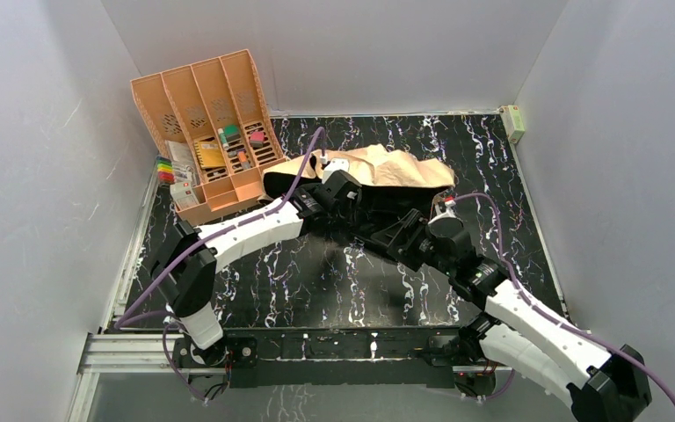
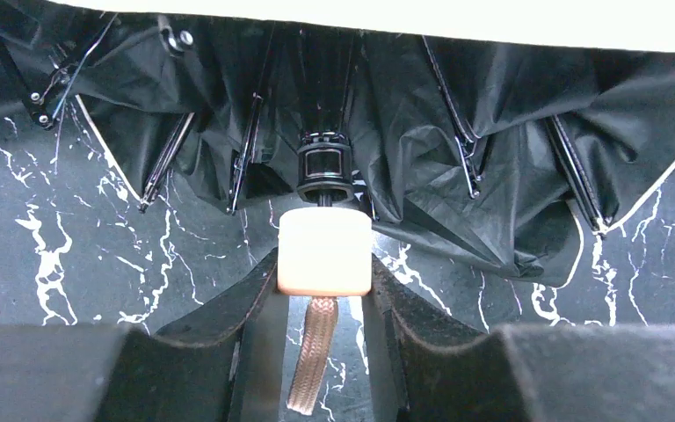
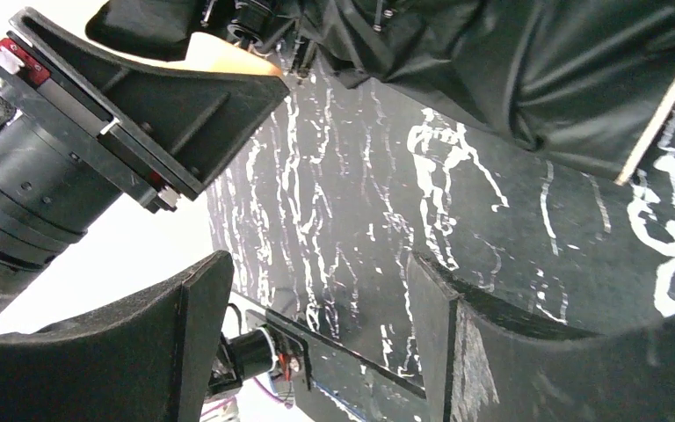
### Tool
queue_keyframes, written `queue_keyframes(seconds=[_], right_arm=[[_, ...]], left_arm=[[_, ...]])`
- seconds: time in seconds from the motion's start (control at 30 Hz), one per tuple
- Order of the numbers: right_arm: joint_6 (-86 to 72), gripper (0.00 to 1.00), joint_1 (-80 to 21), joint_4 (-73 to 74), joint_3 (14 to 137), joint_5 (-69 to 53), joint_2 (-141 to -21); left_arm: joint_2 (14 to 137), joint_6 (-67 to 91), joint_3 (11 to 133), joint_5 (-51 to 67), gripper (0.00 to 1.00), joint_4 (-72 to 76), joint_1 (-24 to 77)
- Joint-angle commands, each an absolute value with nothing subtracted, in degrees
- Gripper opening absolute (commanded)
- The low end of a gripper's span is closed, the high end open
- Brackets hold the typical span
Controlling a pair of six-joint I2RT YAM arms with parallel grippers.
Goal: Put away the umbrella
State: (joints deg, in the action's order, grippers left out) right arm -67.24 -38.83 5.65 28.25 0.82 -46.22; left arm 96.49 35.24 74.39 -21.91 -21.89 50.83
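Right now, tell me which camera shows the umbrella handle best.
Left wrist: the handle sits centred and close, clamped between the left gripper's fingers, wrist loop hanging below. Top external shows the peach canopy, the handle hidden by the left arm. Right wrist catches only a peach sliver.

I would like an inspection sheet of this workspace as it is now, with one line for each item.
Surface: black table with white veins; no spill seen.
Job's things: umbrella lies at the far middle, canopy loosely collapsed, not put away; handle towards the left arm, wrist loop trailing from it.
Clutter: orange slotted organizer at far left, small things in its slots; coloured items beside it.
Grippers: left hand shut on the handle; right hand open, empty, over the table.
Cables: purple cable along each arm; no snag seen.
Surroundings: white walls on three sides; small pale box at the far right corner.
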Motion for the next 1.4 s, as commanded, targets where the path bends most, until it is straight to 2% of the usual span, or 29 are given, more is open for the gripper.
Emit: queue_keyframes(seconds=[0.0, 0.13, 0.23, 0.3, 0.43, 0.5, 0.63, 0.73, 0.87, 1.07, 1.2, 1.3, 1.37], right_arm=[[-67.9, 0.80, -38.6, 12.8, 26.8, 4.8, -41.9], [-63.3, 0.80, -38.7, 20.2, 29.7, 9.3, -38.9], [-54.9, 0.80, -38.6, 24.5, 36.4, 13.6, -40.0], [-47.0, 0.80, -38.6, 25.7, 41.9, 13.8, -42.9], [-35.7, 0.83, -37.9, 32.7, 55.0, 13.4, -53.4], [-31.6, 0.83, -37.1, 36.6, 61.3, 12.7, -59.0], [-24.7, 0.84, -33.0, 38.6, 69.4, 7.3, -65.5], [-22.3, 0.83, -27.7, 39.5, 72.9, 4.8, -68.9], [-22.5, 0.78, -20.8, 38.7, 74.6, 5.8, -73.0], [-22.7, 0.59, -10.8, 35.4, 72.0, 5.2, -78.3], [-22.9, 0.44, -4.1, 31.0, 68.1, 5.4, -81.1], [-23.1, 0.40, -2.7, 29.1, 66.2, 9.8, -83.5], [-22.9, 0.35, -2.6, 28.2, 65.6, 11.3, -85.2]], left_arm=[[97.4, 33.7, 77.3, -21.0, 0.00, -19.4, 50.6], [98.0, 32.0, 76.7, -17.7, 0.00, -17.7, 50.6], [98.9, 29.5, 76.4, -14.7, 0.02, -16.7, 50.5], [99.3, 28.3, 76.6, -12.6, 0.20, -16.5, 50.3], [96.8, 26.1, 75.6, -8.7, 0.72, -16.2, 50.1], [93.6, 25.4, 74.8, -6.0, 0.84, -16.8, 49.5], [86.0, 24.0, 73.3, 1.7, 0.92, -18.3, 47.3], [81.6, 23.1, 73.2, 5.1, 0.91, -19.7, 43.3], [82.1, 21.5, 75.0, 6.2, 0.74, -21.8, 35.1], [89.0, 18.7, 80.4, 6.2, 0.58, -20.9, 25.7], [96.1, 16.4, 86.1, 4.9, 0.37, -21.6, 22.6], [100.9, 14.2, 89.0, 3.2, 0.27, -22.5, 22.3], [103.1, 13.2, 89.7, 2.7, 0.23, -22.9, 22.4]])
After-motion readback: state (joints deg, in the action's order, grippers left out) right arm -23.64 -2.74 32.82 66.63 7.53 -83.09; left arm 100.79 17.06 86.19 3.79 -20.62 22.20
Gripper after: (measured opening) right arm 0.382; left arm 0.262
